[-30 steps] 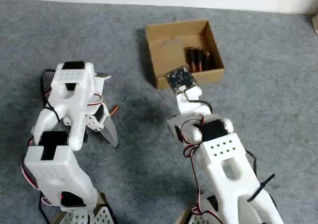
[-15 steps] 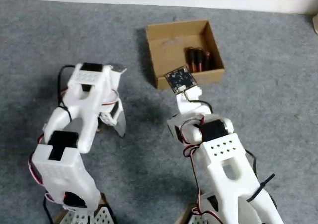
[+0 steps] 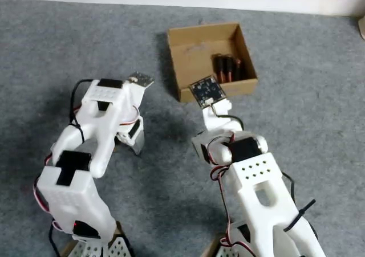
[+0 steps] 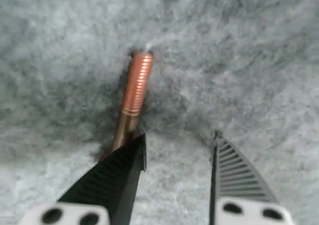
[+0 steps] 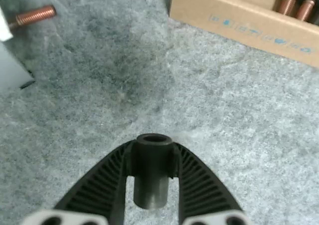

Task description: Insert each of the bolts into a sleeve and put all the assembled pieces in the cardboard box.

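A copper bolt (image 4: 135, 88) lies flat on the grey carpet (image 4: 249, 60) just ahead of the left gripper (image 4: 179, 135). Its threaded end points away from the jaws. Its plain shank runs back to the tip of the dark finger (image 4: 117, 185), where its near end is hidden; whether the two touch cannot be told. The jaws stand wide apart with nothing between them. The bolt sits off to the dark finger's side and not in the gap, and the pale finger (image 4: 239, 180) is well clear of it.

The right gripper (image 5: 153, 147) is closed around a black sleeve (image 5: 149, 185), which stands upright between the fingertips with its open bore facing up. Ahead of these jaws and to one side is the cardboard box (image 5: 239, 20), with copper-and-black assembled pieces (image 5: 294, 0) showing over its wall. The bolt (image 5: 35, 15) lies well off to the other side.

From above, the assembled pieces (image 3: 228, 68) lie side by side in one corner of the cardboard box (image 3: 194, 54).
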